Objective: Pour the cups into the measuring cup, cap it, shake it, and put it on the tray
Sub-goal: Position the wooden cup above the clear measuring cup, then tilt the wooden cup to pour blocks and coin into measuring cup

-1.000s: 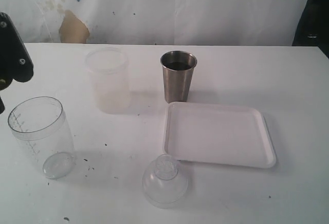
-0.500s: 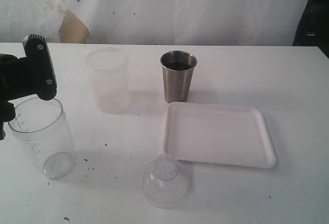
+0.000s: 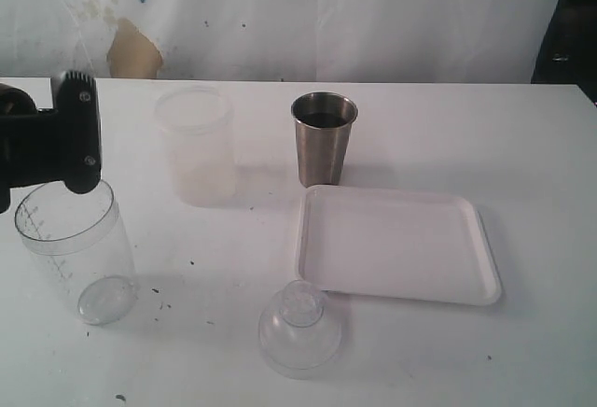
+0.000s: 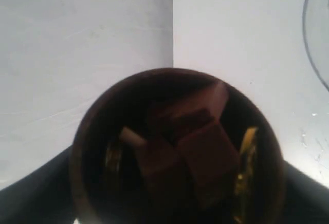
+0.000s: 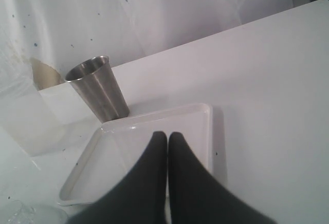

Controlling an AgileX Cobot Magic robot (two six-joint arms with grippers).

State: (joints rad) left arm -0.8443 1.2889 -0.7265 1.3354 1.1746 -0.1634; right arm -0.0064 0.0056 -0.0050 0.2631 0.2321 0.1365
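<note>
Over on the left side, the left tool (image 4: pixel 175 203) has its jaws set wide around the wooden cup (image 4: pixel 175 131), a dark finger showing on either side of the round brown wall, so that is a firm hold on a broad thing. The left wrist view looks straight down the cup's mouth, and several brown blocks (image 4: pixel 198 152) lie piled in its dark inside. From the exterior view the black arm hangs right above the measuring cup (image 3: pixel 70 244), covering the far edge of its rim, while the wooden cup itself is hidden behind the arm. The measuring cup stands upright on the white bench (image 3: pixel 215 267) at the near left, clear, its printed marks running up the side. Just behind it and to the right stands the frosted cup (image 3: pixel 196 146), and further right the steel tumbler (image 3: pixel 324 138), upright, dark inside its mouth, close to the tray's far left corner. The tray (image 3: pixel 466 276) lies flat on the bench, right of centre. A clear domed lid (image 3: pixel 298 328) sits on the bench just off the tray's near left corner. On the other side, the right tool (image 5: pixel 167 144) has its two black fingers pressed together, gripping nothing, held out in front of the tray's near side with the tumbler beyond it
</note>
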